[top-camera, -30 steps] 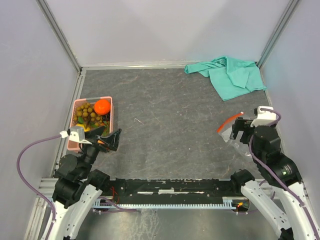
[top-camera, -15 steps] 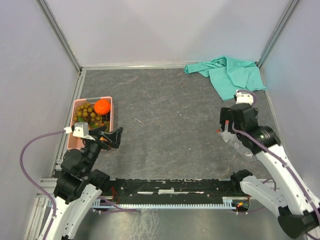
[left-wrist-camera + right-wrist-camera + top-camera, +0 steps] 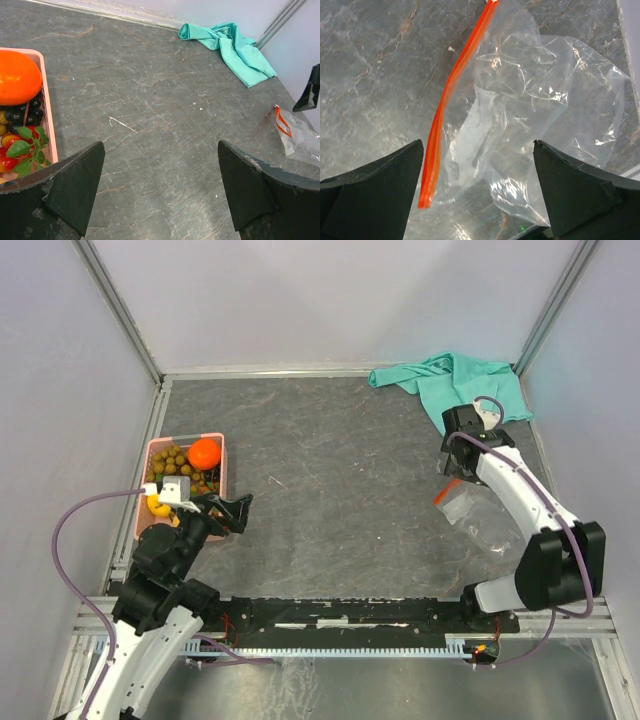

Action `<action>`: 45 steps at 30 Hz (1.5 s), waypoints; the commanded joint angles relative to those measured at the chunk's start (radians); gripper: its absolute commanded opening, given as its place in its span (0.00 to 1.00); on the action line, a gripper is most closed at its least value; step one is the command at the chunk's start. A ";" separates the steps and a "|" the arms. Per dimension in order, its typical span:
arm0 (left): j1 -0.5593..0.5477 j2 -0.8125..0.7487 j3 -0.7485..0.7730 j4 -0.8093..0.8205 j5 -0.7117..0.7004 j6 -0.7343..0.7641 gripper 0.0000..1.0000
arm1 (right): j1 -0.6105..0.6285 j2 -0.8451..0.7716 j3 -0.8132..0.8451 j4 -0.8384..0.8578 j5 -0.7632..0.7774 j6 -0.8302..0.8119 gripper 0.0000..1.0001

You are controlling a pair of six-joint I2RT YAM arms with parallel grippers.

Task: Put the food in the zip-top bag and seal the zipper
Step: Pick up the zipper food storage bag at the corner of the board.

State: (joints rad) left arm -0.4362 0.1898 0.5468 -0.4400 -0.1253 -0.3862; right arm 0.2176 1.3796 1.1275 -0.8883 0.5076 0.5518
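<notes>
Right now my right gripper (image 3: pixel 476 145) hangs with both fingers spread wide and nothing between them, directly over the clear bag (image 3: pixel 550 100). The bag lies crumpled on the table (image 3: pixel 340 490) at about four o'clock, with its orange-red zipper (image 3: pixel 447 95) running along its nine o'clock edge in the wrist view. My left gripper (image 3: pixel 160 145) is likewise spread and holding nothing, poised just beside the pink basket (image 3: pixel 226 475) at nine o'clock, where the orange (image 3: pixel 204 452), brown berries (image 3: pixel 172 465), dark grapes (image 3: pixel 22 112) and a yellow bell pepper sit, and a teal cloth (image 3: pixel 460 390) lies at one o'clock.
</notes>
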 commanded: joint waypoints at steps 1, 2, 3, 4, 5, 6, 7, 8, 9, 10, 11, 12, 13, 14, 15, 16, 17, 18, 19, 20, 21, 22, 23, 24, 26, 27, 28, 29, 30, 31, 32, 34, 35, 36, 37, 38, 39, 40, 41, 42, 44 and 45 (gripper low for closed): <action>-0.002 0.011 0.028 0.020 -0.005 0.011 1.00 | -0.041 0.094 0.080 0.077 0.006 0.091 0.99; -0.002 0.014 0.027 0.021 -0.003 0.010 1.00 | -0.047 0.126 0.091 0.083 0.007 0.103 0.99; -0.002 0.018 0.027 0.021 -0.002 0.011 1.00 | -0.054 0.169 0.104 0.086 0.007 0.113 0.99; -0.001 0.021 0.027 0.020 -0.001 0.010 1.00 | -0.058 0.197 0.114 0.094 0.014 0.122 0.99; -0.002 0.025 0.028 0.019 -0.001 0.011 1.00 | -0.063 0.223 0.120 0.104 0.022 0.130 1.00; -0.002 0.029 0.028 0.017 0.000 0.013 1.00 | -0.067 0.245 0.125 0.115 0.027 0.134 1.00; -0.001 0.033 0.029 0.018 -0.002 0.011 1.00 | -0.070 0.271 0.128 0.127 0.033 0.138 0.99; -0.002 0.037 0.028 0.015 -0.002 0.010 1.00 | -0.075 0.294 0.134 0.134 0.034 0.140 0.99; -0.002 0.041 0.030 0.015 -0.004 0.010 1.00 | -0.077 0.323 0.141 0.136 0.032 0.142 0.98; -0.002 0.045 0.031 0.014 -0.004 0.009 1.00 | -0.079 0.351 0.150 0.135 0.030 0.144 0.97; -0.002 0.048 0.031 0.015 -0.003 0.009 1.00 | -0.080 0.375 0.157 0.133 0.029 0.146 0.95; -0.001 0.053 0.029 0.013 -0.006 0.009 1.00 | -0.080 0.396 0.159 0.137 0.030 0.147 0.93; -0.002 0.058 0.029 0.012 -0.008 0.008 1.00 | -0.080 0.413 0.159 0.140 0.038 0.153 0.92; -0.002 0.063 0.030 0.012 -0.010 0.009 1.00 | -0.080 0.426 0.157 0.142 0.047 0.158 0.91; -0.002 0.069 0.030 0.013 -0.011 0.008 1.00 | -0.080 0.434 0.152 0.146 0.053 0.161 0.89; -0.002 0.078 0.030 0.012 -0.011 0.009 1.00 | -0.081 0.439 0.147 0.152 0.054 0.160 0.86; -0.002 0.091 0.031 0.013 -0.007 0.010 1.00 | -0.080 0.442 0.140 0.161 0.050 0.158 0.83; -0.002 0.101 0.033 0.014 -0.003 0.012 1.00 | -0.080 0.443 0.132 0.171 0.046 0.148 0.78; -0.002 0.114 0.036 0.013 -0.002 0.011 1.00 | -0.080 0.444 0.124 0.179 0.043 0.137 0.74; -0.002 0.126 0.038 0.011 -0.001 0.009 1.00 | -0.080 0.446 0.120 0.183 0.043 0.127 0.69; -0.001 0.135 0.041 0.010 0.001 0.007 1.00 | -0.080 0.446 0.112 0.185 0.042 0.117 0.64; -0.002 0.146 0.046 0.009 0.000 0.003 1.00 | -0.080 0.445 0.108 0.185 0.039 0.109 0.60; -0.002 0.153 0.049 0.008 -0.003 -0.005 1.00 | -0.080 0.442 0.101 0.186 0.031 0.100 0.54; -0.002 0.158 0.053 0.008 -0.006 -0.013 1.00 | -0.079 0.434 0.090 0.192 0.022 0.090 0.48; -0.002 0.165 0.062 0.009 -0.003 -0.031 1.00 | -0.071 0.407 0.060 0.215 0.002 0.069 0.36; -0.002 0.169 0.068 0.011 -0.001 -0.041 1.00 | -0.064 0.384 0.049 0.228 -0.006 0.059 0.30; -0.002 0.171 0.072 0.013 0.001 -0.049 1.00 | -0.055 0.370 0.039 0.234 -0.010 0.048 0.23; -0.002 0.175 0.077 0.014 0.002 -0.059 1.00 | -0.039 0.357 0.034 0.237 -0.013 0.037 0.18; -0.002 0.179 0.084 0.013 0.002 -0.075 1.00 | -0.023 0.346 0.034 0.236 -0.014 0.028 0.12; -0.002 0.183 0.087 0.013 0.001 -0.090 1.00 | -0.004 0.334 0.033 0.235 -0.015 0.019 0.07; -0.001 0.188 0.090 0.013 0.001 -0.104 1.00 | 0.016 0.322 0.033 0.235 -0.014 0.010 0.03; -0.002 0.196 0.090 0.025 0.012 -0.135 1.00 | 0.060 0.298 0.032 0.236 -0.021 0.001 0.02; -0.002 0.200 0.089 0.034 0.024 -0.148 1.00 | 0.086 0.286 0.032 0.238 -0.031 -0.002 0.02; -0.003 0.209 0.087 0.045 0.037 -0.160 1.00 | 0.109 0.275 0.031 0.243 -0.043 -0.003 0.02; -0.002 0.218 0.087 0.052 0.049 -0.175 1.00 | 0.137 0.261 0.029 0.256 -0.053 -0.005 0.02; -0.002 0.230 0.087 0.060 0.064 -0.190 1.00 | 0.164 0.247 0.028 0.266 -0.067 -0.006 0.02; -0.002 0.243 0.087 0.068 0.081 -0.202 1.00 | 0.190 0.236 0.027 0.278 -0.097 -0.006 0.02; -0.002 0.258 0.087 0.076 0.103 -0.214 0.99 | 0.216 0.223 0.025 0.293 -0.114 -0.006 0.02; -0.002 0.275 0.086 0.086 0.121 -0.226 0.98 | 0.239 0.207 0.024 0.309 -0.150 -0.004 0.02; -0.002 0.293 0.083 0.096 0.141 -0.241 0.97 | 0.263 0.197 0.018 0.327 -0.177 -0.001 0.02; -0.001 0.331 0.079 0.118 0.183 -0.271 0.95 | 0.306 0.174 0.010 0.376 -0.231 0.004 0.02; -0.002 0.350 0.079 0.126 0.199 -0.296 0.94 | 0.331 0.163 0.007 0.400 -0.250 0.006 0.02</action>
State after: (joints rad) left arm -0.4362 0.4820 0.5980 -0.4061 -0.0284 -0.5694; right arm 0.4820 1.6104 1.1469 -0.6075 0.3668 0.5583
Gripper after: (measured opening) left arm 0.955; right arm 0.024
